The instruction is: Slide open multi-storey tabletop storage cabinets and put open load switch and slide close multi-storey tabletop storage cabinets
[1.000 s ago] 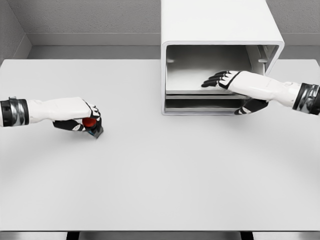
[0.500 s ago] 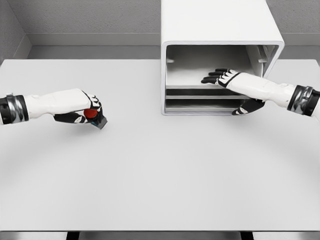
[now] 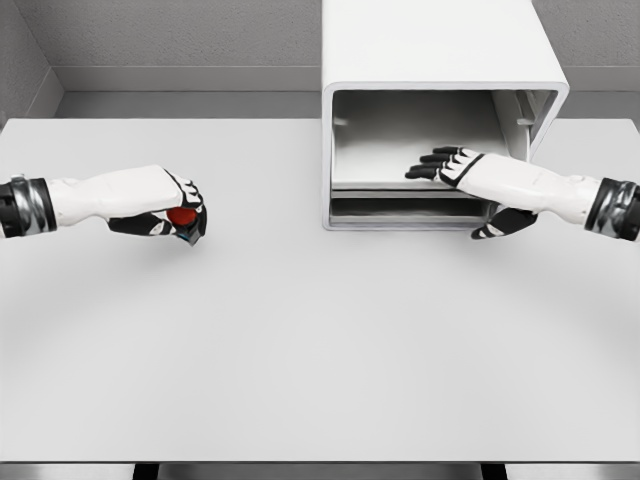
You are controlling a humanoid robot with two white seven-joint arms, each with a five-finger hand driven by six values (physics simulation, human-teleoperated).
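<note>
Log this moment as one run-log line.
left hand: shut on load switch, lifted over table | right hand: open, fingers on shelf in cabinet | cabinet: open | switch: not yet inside

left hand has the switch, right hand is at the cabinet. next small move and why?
Probably carry the red-buttoned load switch, gripped in the left hand, rightward toward the white tabletop storage cabinet. Its front is open, the right hand rests on the shelf inside, and the switch is far left of it.

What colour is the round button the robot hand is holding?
Red, on a dark switch held in the left robot hand, head view.
</note>
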